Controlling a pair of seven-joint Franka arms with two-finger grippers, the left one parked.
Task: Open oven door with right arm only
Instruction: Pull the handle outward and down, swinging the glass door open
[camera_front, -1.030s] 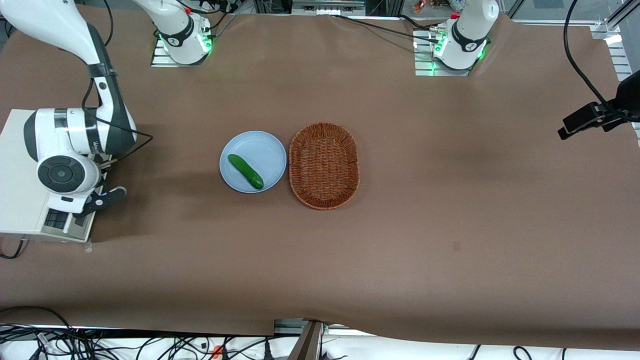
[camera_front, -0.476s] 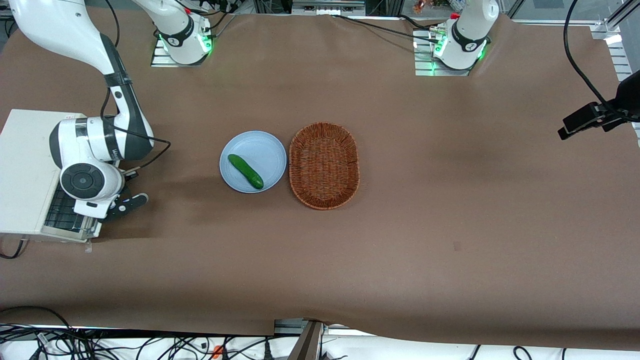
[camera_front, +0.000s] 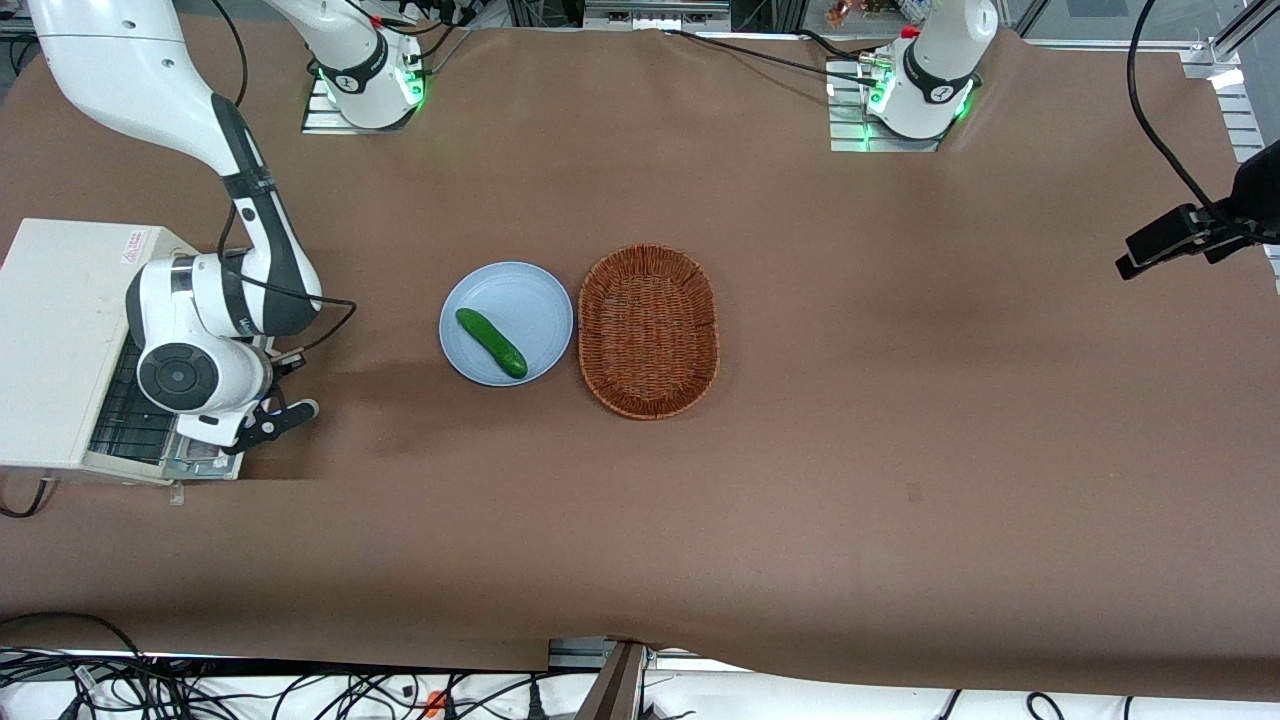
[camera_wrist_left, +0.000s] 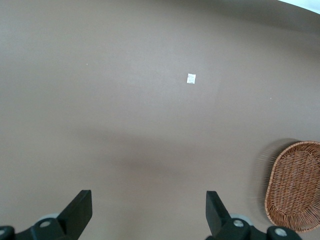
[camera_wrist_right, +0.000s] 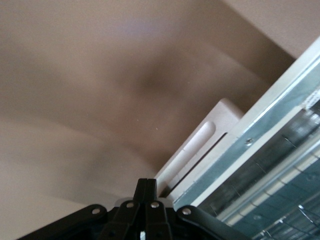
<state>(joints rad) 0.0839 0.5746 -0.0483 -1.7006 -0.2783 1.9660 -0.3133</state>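
Evenly lit from overhead in the front view, sharp throughout; soft shadow on the brown tabletop beside the right arm. Green glow at the arm bases along the upper edge. Wrist close-up blurred and smeared; claw dark, fingers pressed together, just beside the glare-streaked oven door

The right arm is glossy white with dark grey joint bands. Its wrist has a round black cap. A thin black cable loops beside it, above the small black gripper.
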